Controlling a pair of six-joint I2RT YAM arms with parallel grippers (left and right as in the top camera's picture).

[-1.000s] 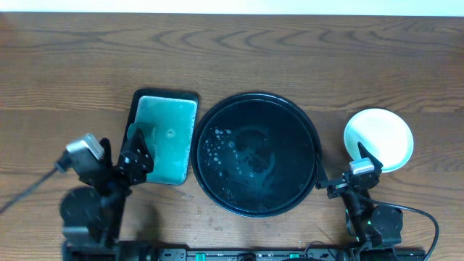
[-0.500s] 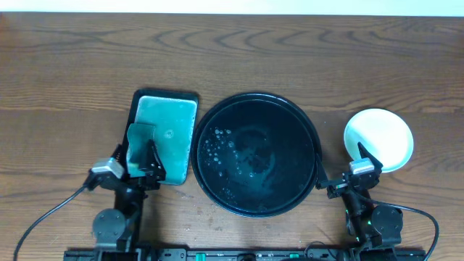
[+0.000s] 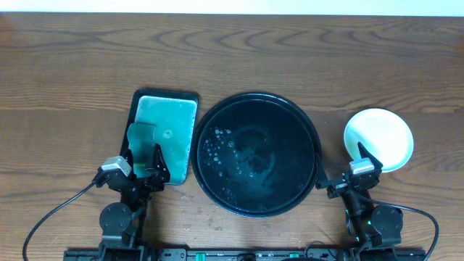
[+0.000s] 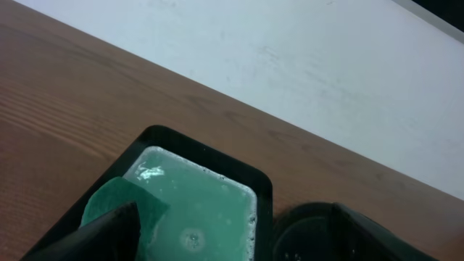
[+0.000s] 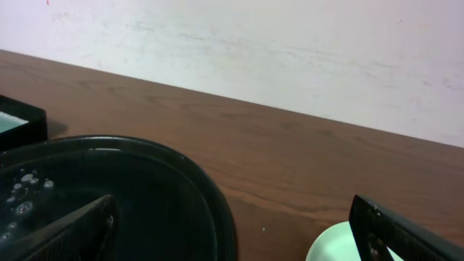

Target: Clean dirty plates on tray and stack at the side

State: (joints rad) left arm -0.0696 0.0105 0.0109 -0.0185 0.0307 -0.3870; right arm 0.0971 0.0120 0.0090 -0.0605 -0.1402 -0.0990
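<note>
The big round black tray (image 3: 301,123) lies mid-table, wet, with small bubbles and no plate on it; its rim (image 5: 210,196) also shows in the right wrist view. A clean white plate (image 3: 380,138) sits on the table right of the tray; I cannot tell whether others lie under it, and only its edge (image 5: 333,246) shows in the right wrist view. My right gripper (image 3: 339,165) (image 5: 239,246) stands open between tray and plate, holding nothing. My left gripper (image 3: 145,161) (image 4: 232,246) is open at the near end of the teal dish, empty.
A rectangular black-rimmed dish (image 3: 168,96) of teal liquid (image 4: 203,210) lies left of the tray. A teal sponge (image 3: 141,133) (image 4: 116,199) rests at the dish's near left, by my left finger. Bare wood stretches behind.
My left arm has come down from higher up and settled at the dish's near end, jaws still open. The right arm, tray and plate have not moved.
</note>
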